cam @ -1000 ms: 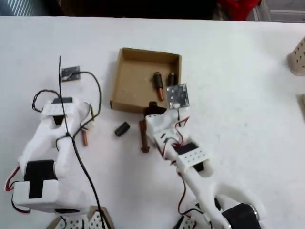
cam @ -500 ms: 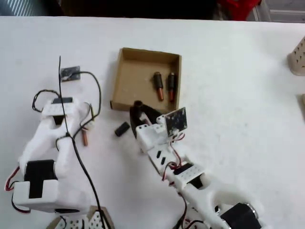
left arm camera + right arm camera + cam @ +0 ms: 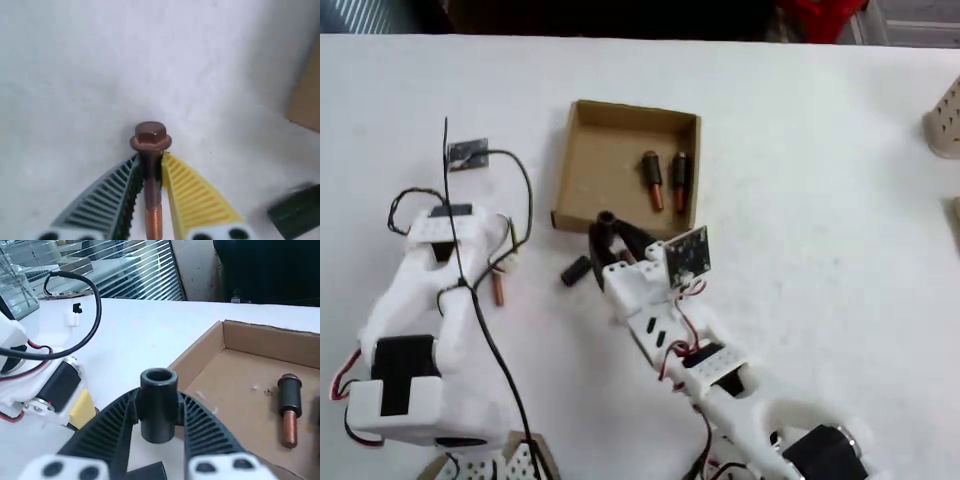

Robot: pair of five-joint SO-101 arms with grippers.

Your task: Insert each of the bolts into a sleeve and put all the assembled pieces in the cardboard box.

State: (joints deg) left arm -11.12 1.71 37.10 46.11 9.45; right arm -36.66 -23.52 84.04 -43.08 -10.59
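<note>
Left pincer [image 3: 150,161] is clamped on a copper bolt [image 3: 150,142]. The bolt's hexagonal head juts past the fingertips, and its shank runs back between them toward the wrist. From the high view, that pincer and its bolt [image 3: 498,290] sit low over the table [image 3: 820,200], left of the box and apart from it. Between the two arms a loose sleeve [image 3: 576,270] lies on its side. Right of it, the right pincer [image 3: 158,399] grips a second black sleeve [image 3: 158,420] upright, bore open upward, just beside the near wall of the cardboard box [image 3: 588,165], which holds two assembled pieces [image 3: 652,180]. The bolt therefore lies to the left of the held sleeve. Their axes look crossed to me, so one would have to turn before shank meets bore.
</note>
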